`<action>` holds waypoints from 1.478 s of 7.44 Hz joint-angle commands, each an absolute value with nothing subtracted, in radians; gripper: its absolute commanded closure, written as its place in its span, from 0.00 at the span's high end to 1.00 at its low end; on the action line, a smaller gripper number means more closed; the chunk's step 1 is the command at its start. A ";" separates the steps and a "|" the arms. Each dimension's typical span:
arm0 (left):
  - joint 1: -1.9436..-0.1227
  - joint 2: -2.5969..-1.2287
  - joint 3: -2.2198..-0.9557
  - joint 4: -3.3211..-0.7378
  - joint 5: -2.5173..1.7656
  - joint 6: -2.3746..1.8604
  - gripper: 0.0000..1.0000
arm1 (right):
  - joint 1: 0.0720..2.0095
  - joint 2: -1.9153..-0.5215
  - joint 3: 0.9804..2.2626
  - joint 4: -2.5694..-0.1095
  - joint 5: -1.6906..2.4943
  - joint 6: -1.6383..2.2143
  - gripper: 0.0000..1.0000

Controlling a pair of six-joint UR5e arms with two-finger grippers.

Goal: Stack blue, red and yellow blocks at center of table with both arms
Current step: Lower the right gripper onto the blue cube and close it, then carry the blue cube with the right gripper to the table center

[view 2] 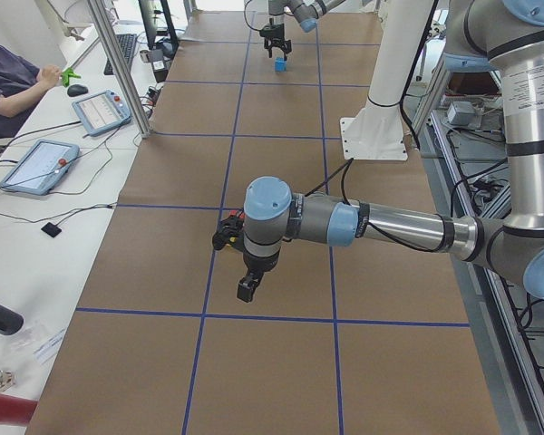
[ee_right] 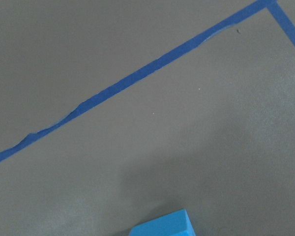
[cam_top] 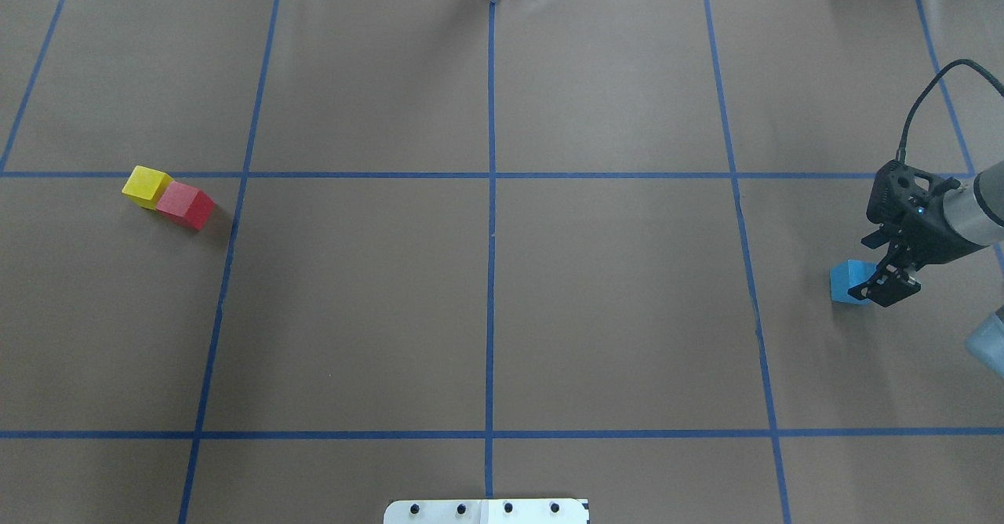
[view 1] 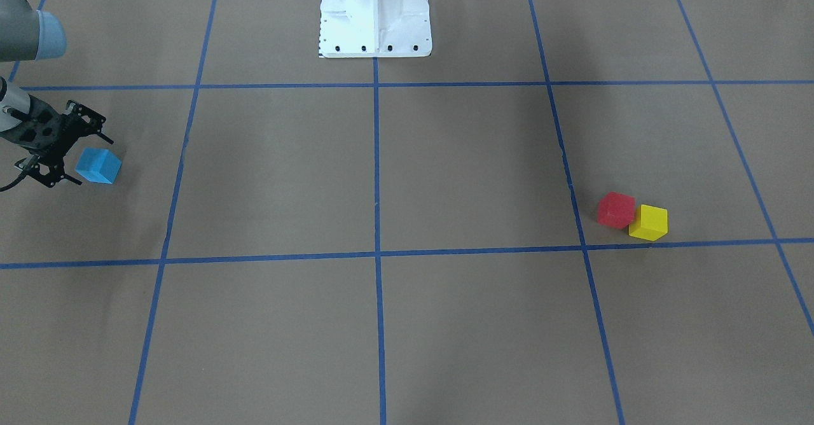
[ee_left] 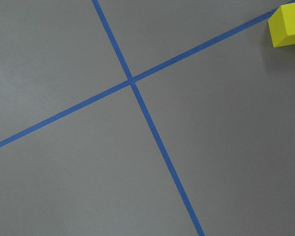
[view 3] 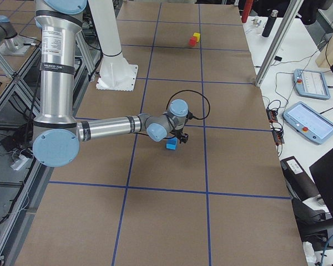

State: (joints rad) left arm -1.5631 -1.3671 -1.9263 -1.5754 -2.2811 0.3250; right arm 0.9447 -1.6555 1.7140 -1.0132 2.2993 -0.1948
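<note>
The blue block point(view 1: 98, 165) lies far out on my right side; it also shows in the overhead view point(cam_top: 849, 282) and at the bottom edge of the right wrist view point(ee_right: 162, 226). My right gripper point(view 1: 95, 161) is open and hangs just above and beside it point(cam_top: 890, 277). The red block point(view 1: 615, 210) and the yellow block point(view 1: 648, 222) touch each other on my left side point(cam_top: 186, 205) point(cam_top: 147, 186). The left gripper point(view 2: 247, 288) shows only in the exterior left view, so I cannot tell if it is open. The left wrist view shows the yellow block point(ee_left: 287, 25) at its upper right corner.
Brown paper with blue tape grid lines point(cam_top: 491, 273) covers the table. The robot's white base point(view 1: 375, 14) stands at the middle of the robot's side. An operator point(view 2: 14, 82) and tablets point(view 2: 36, 163) are at a side desk.
</note>
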 commanded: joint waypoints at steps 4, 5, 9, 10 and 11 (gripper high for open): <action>-1.563 -1.367 -1.931 -1.575 -2.281 0.324 1.00 | 0.942 -1.641 1.657 -1.014 2.295 -0.198 0.52; -1.563 -1.367 -1.936 -1.575 -2.281 0.324 1.00 | 0.942 -1.641 1.658 -1.015 2.293 -0.193 0.06; -1.563 -1.367 -1.947 -1.574 -2.281 0.322 1.00 | 1.078 -1.617 1.735 -1.076 2.442 0.091 0.00; -1.565 -1.367 -1.965 -1.574 -2.278 0.321 1.00 | 1.095 -1.555 1.812 -1.239 2.447 0.209 0.00; -1.565 -1.368 -1.974 -1.572 -2.278 0.321 1.00 | 1.095 -1.423 1.862 -1.464 2.445 0.310 0.00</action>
